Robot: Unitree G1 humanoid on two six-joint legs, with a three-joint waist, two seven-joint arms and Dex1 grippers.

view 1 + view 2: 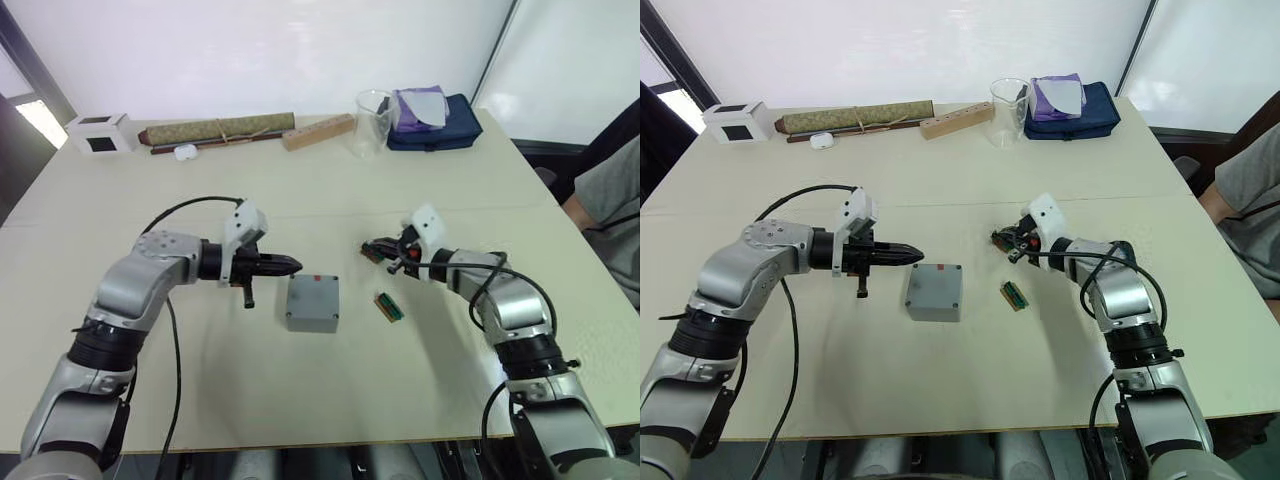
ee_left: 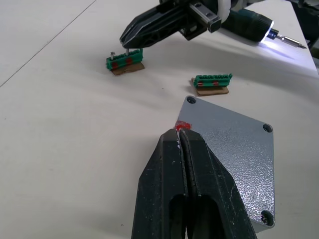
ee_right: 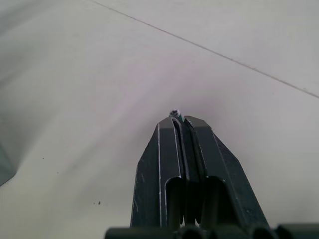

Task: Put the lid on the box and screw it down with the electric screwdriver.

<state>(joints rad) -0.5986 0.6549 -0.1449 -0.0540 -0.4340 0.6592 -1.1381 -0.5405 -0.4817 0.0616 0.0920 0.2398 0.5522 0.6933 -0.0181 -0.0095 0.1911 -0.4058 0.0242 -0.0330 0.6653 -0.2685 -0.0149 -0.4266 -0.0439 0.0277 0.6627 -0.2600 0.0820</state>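
Lid point(image 2: 232, 149) sits on box point(image 1: 312, 305), centre of table point(image 1: 330, 400), corner screw holes visible, small red mark at one edge. L gripper point(image 2: 182, 137) hovers just beside that edge, fingers pressed together, nothing between them. R gripper point(image 2: 130, 41) is over a green terminal strip point(image 2: 125, 60), fingers closed on a tiny screw point(image 3: 174, 114) at the tips. Electric screwdriver point(image 2: 259, 31) lies on the table by the R arm, bit light on. Second green strip point(image 2: 212, 82) lies between box and R gripper, apart from both. Back edge: rolled mat point(image 1: 215, 130), white cube point(image 1: 100, 132), clear cup point(image 1: 372, 122).
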